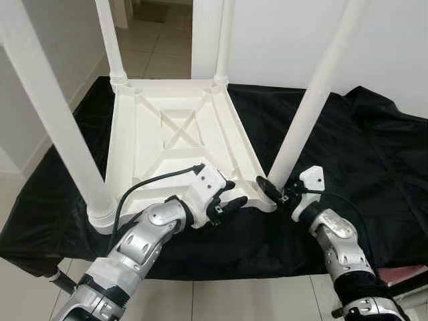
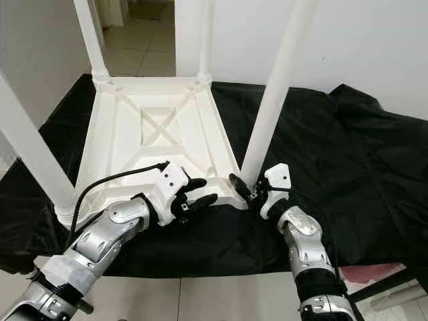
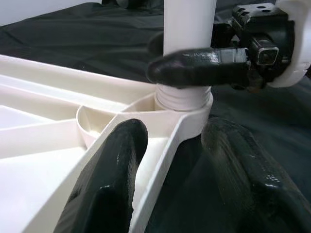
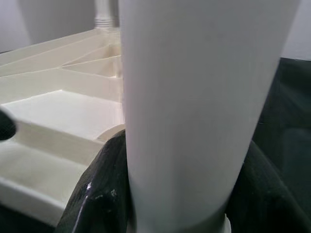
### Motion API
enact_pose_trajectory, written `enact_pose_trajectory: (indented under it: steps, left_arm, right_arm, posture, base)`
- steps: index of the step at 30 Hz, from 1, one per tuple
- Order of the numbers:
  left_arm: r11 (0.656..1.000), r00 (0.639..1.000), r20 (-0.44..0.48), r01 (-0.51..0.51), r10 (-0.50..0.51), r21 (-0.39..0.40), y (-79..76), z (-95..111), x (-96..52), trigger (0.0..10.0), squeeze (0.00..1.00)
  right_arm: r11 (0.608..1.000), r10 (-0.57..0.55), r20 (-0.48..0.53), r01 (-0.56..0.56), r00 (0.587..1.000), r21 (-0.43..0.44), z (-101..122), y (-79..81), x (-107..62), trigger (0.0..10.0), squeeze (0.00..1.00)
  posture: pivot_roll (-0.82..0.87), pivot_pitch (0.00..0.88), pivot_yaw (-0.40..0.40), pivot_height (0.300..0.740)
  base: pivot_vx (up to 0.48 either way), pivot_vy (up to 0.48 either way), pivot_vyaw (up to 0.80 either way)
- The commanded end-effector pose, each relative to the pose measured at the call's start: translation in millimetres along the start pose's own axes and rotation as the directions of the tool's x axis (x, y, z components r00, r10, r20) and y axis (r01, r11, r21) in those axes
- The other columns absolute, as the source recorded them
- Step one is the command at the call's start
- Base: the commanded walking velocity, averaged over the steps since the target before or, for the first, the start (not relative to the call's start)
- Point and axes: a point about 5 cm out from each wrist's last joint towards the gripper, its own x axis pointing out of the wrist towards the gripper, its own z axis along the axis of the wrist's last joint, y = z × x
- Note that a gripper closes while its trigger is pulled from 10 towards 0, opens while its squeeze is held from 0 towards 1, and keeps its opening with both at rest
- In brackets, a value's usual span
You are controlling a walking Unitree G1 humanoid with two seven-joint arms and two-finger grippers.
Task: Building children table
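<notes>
A white plastic children's table lies upside down on a black cloth, its legs pointing up. My right gripper is shut on the near right leg just above its socket at the table's corner. In the right wrist view the fingers press on both sides of that leg. My left gripper stands open at the near rim, close to the same corner. One finger lies inside the rim and the other outside it.
The black cloth covers a low surface that ends close in front of me, with tiled floor below. A white wall rises behind, with a doorway at the back left. A reddish object lies at the lower right.
</notes>
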Motion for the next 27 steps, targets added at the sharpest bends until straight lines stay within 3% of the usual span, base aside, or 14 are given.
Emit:
enact_pose_trajectory:
  steps: [1, 8, 10, 16, 17, 19, 21, 27]
  left_arm:
    - [0.998, 0.998, -0.027, 0.056, -0.056, 0.000, -3.9, -4, -2.1, 10.0, 0.00]
    - [0.998, 0.998, -0.031, 0.059, -0.059, 0.000, -4.3, -5, -3.6, 10.0, 0.00]
    - [0.998, 0.997, -0.035, 0.062, -0.062, -0.001, -4.4, -6, -3.5, 10.0, 0.00]
    - [0.998, 0.997, -0.034, 0.068, -0.068, -0.002, -6.0, -6, -1.7, 10.0, 0.00]
    - [0.998, 0.997, -0.034, 0.068, -0.068, -0.002, -6.0, -6, -1.7, 10.0, 0.00]
    - [0.998, 0.997, -0.033, 0.070, -0.069, 0.000, -6.4, -5, -1.4, 10.0, 0.00]
    - [0.998, 0.997, -0.031, 0.068, -0.068, 0.000, -5.9, -5, -2.2, 10.0, 0.00]
    - [0.998, 0.997, -0.033, 0.067, -0.067, 0.001, -6.7, -5, -4.1, 10.0, 0.00]
  right_arm:
    - [0.999, -0.049, -0.056, 0.049, 0.997, -0.012, -9, 2.5, -4.3, 10.0, 0.00]
    - [0.989, -0.147, -0.071, 0.149, 0.987, 0.018, -12, 14.5, -8.3, 10.0, 0.00]
    - [0.956, -0.288, -0.092, 0.292, 0.953, 0.039, -15, 15.8, -10.2, 10.0, 0.00]
    - [0.892, -0.439, -0.101, 0.447, 0.893, 0.070, -15, 32.4, -7.7, 10.0, 0.00]
    - [0.892, -0.439, -0.101, 0.447, 0.893, 0.070, -15, 32.4, -7.7, 10.0, 0.00]
    - [0.876, -0.462, -0.095, 0.470, 0.882, 0.108, -14, 47.6, -5.9, 10.0, 0.00]
    - [0.888, -0.436, -0.082, 0.443, 0.896, 0.124, -11, 54.4, -3.6, 10.0, 0.00]
    - [0.875, -0.465, -0.078, 0.471, 0.882, 0.110, -6, 50.8, -5.3, 10.0, 0.00]
  posture:
    - [0.00, 0.000, -0.057, 0.740]
    - [0.00, 0.000, -0.056, 0.740]
    - [0.00, 0.000, -0.054, 0.740]
    - [-0.01, 0.000, -0.055, 0.740]
    - [-0.01, 0.000, -0.055, 0.740]
    - [0.00, 0.000, -0.059, 0.740]
    - [0.01, 0.000, -0.059, 0.740]
    - [0.01, 0.000, -0.060, 0.740]
  base:
    - [0.000, 0.000, 0.00]
    - [0.000, 0.000, 0.00]
    - [0.000, 0.000, 0.00]
    - [0.000, 0.000, 0.00]
    - [0.000, 0.000, 0.00]
    - [0.000, 0.000, 0.00]
    - [0.000, 0.000, 0.00]
    - [0.000, 0.000, 0.00]
